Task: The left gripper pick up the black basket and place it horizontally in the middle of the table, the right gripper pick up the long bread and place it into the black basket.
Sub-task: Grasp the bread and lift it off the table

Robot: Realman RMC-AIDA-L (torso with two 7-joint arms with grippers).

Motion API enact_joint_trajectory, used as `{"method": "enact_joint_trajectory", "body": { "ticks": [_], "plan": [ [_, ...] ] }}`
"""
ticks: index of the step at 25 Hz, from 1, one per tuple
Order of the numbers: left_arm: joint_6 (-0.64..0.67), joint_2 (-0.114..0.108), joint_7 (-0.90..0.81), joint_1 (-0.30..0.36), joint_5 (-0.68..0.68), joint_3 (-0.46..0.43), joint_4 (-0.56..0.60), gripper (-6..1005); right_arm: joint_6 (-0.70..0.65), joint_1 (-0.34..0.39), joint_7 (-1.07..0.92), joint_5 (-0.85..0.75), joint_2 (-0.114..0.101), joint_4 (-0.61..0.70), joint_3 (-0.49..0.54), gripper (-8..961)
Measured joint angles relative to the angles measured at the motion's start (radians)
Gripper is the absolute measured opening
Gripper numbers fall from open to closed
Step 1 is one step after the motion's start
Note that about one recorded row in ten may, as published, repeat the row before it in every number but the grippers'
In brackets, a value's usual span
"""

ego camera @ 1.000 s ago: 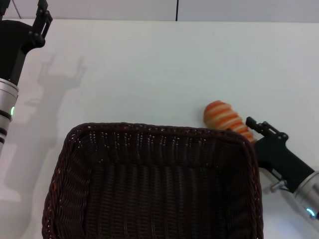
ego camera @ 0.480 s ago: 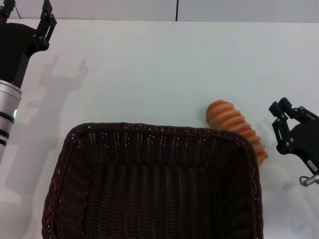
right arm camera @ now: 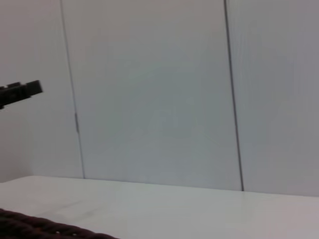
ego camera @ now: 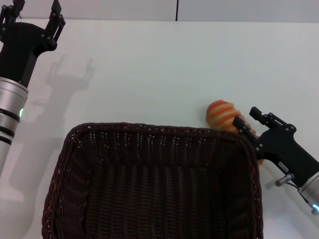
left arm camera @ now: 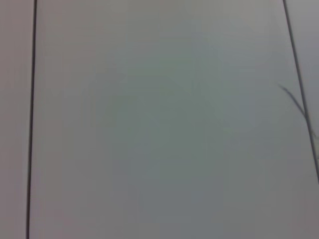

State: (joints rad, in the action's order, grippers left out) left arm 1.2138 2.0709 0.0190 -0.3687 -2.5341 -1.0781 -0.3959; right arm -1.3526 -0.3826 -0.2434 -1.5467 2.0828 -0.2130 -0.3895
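The black basket (ego camera: pixel 154 184) lies on the white table (ego camera: pixel 164 64) at the near middle, its long side across my view; its braided rim also shows in the right wrist view (right arm camera: pixel 30 230). The long bread (ego camera: pixel 222 113), orange and cream striped, lies on the table just past the basket's far right corner. My right gripper (ego camera: pixel 250 119) is low over the bread's near end, fingers nearly closed, hiding that end. My left gripper (ego camera: pixel 32 15) is raised at the far left, prongs spread and empty; one prong shows in the right wrist view (right arm camera: pixel 20 92).
The table's far edge meets a pale panelled wall (right arm camera: pixel 149 99). The left wrist view shows only wall panels (left arm camera: pixel 159 119). Bare table lies between the basket and the far edge.
My right gripper, which had drawn off to the right of the bread, has moved back left over the bread's near end. My left gripper has drifted slightly right. Bread and basket have not moved.
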Motion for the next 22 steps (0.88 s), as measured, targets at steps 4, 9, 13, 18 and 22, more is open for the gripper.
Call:
{"method": "enact_joint_trajectory", "body": {
  "ticks": [4, 9, 13, 18, 22],
  "plan": [
    [-0.001, 0.0, 0.0, 0.0, 0.0, 0.002, -0.002, 758, 0.004, -0.001, -0.002, -0.005, 0.0, -0.001, -0.001, 395],
    [-0.001, 0.0, -0.001, -0.004, 0.0, 0.003, -0.004, 757, 0.032, -0.007, -0.004, -0.006, 0.0, -0.002, 0.0, 707],
    [-0.001, 0.0, -0.001, -0.01, 0.0, 0.011, -0.001, 757, 0.079, -0.023, -0.005, -0.006, 0.001, -0.006, -0.001, 818],
    [-0.001, 0.0, -0.001, -0.013, 0.0, 0.015, 0.002, 757, 0.16, -0.055, -0.007, -0.029, 0.001, -0.016, 0.001, 843],
    [-0.001, 0.0, -0.001, -0.013, 0.0, 0.015, 0.001, 757, 0.193, -0.067, -0.007, -0.041, 0.002, -0.022, 0.005, 840]
  ]
}}
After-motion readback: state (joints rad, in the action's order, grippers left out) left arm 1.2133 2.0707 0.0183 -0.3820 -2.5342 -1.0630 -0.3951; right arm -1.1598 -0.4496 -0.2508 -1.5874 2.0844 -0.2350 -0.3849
